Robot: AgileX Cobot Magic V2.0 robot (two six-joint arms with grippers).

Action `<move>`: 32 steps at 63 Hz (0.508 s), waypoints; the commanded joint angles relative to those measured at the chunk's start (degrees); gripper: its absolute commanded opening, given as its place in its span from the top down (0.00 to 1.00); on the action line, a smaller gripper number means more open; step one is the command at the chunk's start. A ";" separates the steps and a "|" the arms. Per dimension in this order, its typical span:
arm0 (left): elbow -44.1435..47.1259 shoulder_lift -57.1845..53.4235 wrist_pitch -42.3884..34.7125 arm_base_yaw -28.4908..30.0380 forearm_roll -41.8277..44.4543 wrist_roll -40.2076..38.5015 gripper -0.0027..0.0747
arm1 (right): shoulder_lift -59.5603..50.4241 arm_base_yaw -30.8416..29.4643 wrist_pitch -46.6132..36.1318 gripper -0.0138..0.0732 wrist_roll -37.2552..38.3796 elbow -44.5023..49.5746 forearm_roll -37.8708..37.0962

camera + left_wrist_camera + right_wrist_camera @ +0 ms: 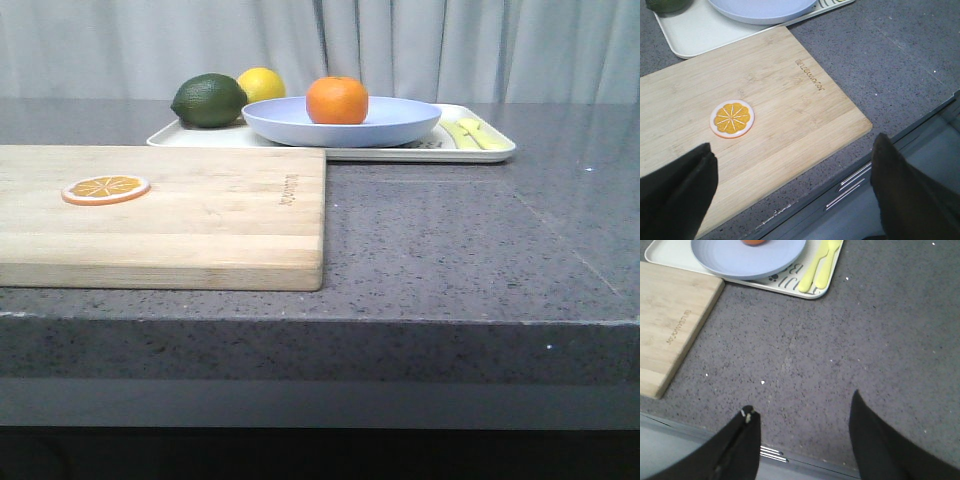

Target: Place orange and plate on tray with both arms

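The orange (337, 100) sits in the pale lavender-blue plate (400, 122), and the plate rests on the cream-white tray (492, 152) at the back of the counter. The right wrist view shows the plate (747, 260), a sliver of the orange (754, 242) and the tray (785, 284); the left wrist view shows the plate's edge (760, 11) and the tray (695, 30). My left gripper (792, 162) hangs open over the near edge of the cutting board, nothing between its fingers. My right gripper (802, 410) is open over the bare counter's front edge. Neither gripper appears in the front view.
A wooden cutting board (200, 215) with a flat orange slice (105, 188) lies front left. On the tray's left end are a dark green avocado (208, 100) and a yellow lemon (261, 84); yellow-green cutlery (475, 133) lies at its right end.
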 commanded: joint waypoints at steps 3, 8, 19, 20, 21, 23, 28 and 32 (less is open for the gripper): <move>-1.45 -0.20 -3.58 0.18 -0.27 -0.56 0.19 | -6.38 -0.07 -2.32 0.36 -0.62 3.18 -2.14; -1.45 -0.20 -3.58 0.18 -0.27 -0.56 0.19 | -10.28 -0.07 -0.67 0.36 -0.62 6.75 -2.33; -1.45 -0.20 -3.58 0.18 -0.27 -0.56 0.19 | -18.10 0.49 0.43 0.36 -0.62 13.47 -4.66; -1.45 -0.20 -3.58 0.18 -0.27 -0.56 0.19 | -19.01 0.72 0.43 0.36 -0.62 14.23 -5.36; -1.45 -0.20 -3.58 0.18 -0.27 -0.56 0.19 | -19.60 0.87 0.52 0.36 -0.62 14.70 -5.63; -1.45 -0.20 -3.58 0.18 -0.27 -0.56 0.19 | -20.67 1.21 0.66 0.36 -0.62 15.63 -6.10; -1.45 -0.20 -3.58 0.18 -0.27 -0.56 0.19 | -23.19 1.28 1.29 0.36 0.66 18.00 -6.15; -1.45 -0.20 -3.58 0.18 -0.27 -0.56 0.19 | -24.42 1.16 1.01 0.36 3.35 19.17 -6.15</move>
